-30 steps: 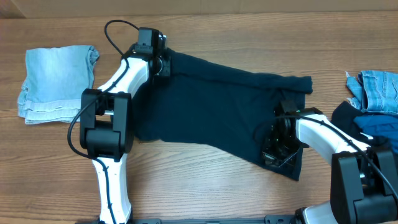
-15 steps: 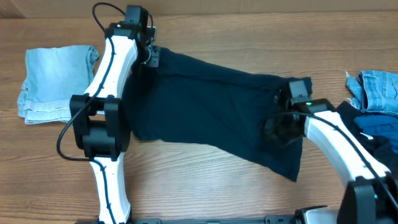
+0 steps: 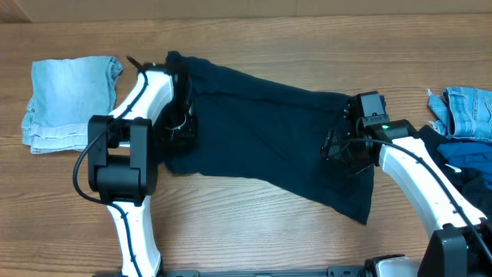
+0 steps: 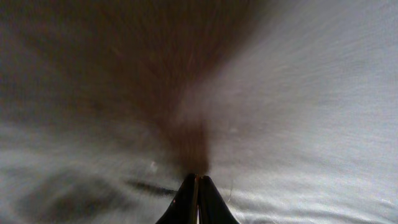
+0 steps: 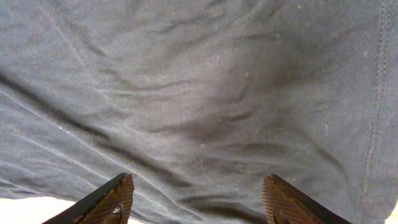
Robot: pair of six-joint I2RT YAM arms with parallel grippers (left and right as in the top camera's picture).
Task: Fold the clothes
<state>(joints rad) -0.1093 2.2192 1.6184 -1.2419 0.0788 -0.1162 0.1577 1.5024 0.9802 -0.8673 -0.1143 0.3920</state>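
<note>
Well, on the wooden table (image 3: 254, 231) the long navy garment (image 3: 261, 131) lies spread across its middle, limp and light; it should crease readily, best taken by hem corners. Right gripper (image 5: 194, 190) hangs gaping over it, holding nothing; left gripper (image 4: 198, 190) is pinched closed, cloth between unclear

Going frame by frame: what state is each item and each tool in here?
navy garment: spread out, wrinkled, not folded
denim piece: folded
clothes pile: crumpled, unfolded
left tool: shut, tips at the cloth
right tool: open, over the navy garment
</note>
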